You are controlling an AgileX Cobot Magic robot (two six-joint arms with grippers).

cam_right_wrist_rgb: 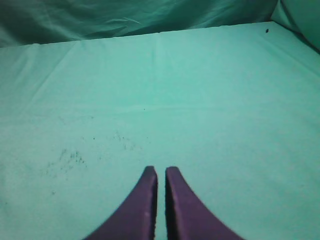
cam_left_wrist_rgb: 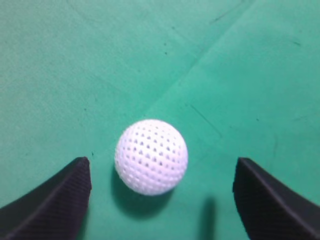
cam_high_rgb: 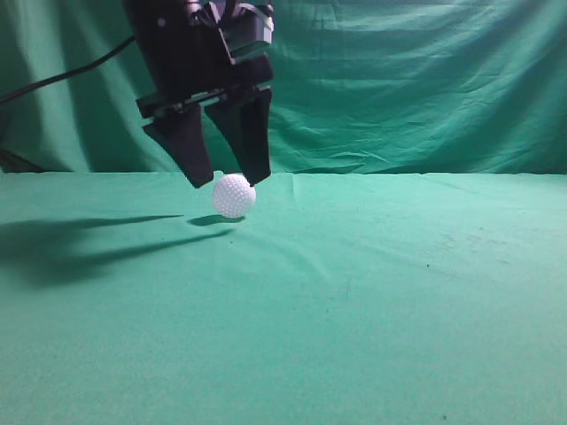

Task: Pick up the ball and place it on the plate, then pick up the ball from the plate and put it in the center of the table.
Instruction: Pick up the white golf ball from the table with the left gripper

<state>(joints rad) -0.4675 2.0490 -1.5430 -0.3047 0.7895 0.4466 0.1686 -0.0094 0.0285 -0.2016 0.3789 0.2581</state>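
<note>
Two pincers are showing: the left pincer (cam_high_rgb: 229,180) is hanging spread wide just above the ball (cam_high_rgb: 234,196), straddling it so either finger can pass beside it. The ball is resting on the table (cam_high_rgb: 372,292). The right pincer (cam_right_wrist_rgb: 160,200) is idling nearly closed, holding nothing.

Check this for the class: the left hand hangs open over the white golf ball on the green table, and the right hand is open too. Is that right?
Not quite. The right hand is shut, its fingertips nearly touching in the right wrist view. The rest holds: the left hand is open over the ball on the table.
</note>
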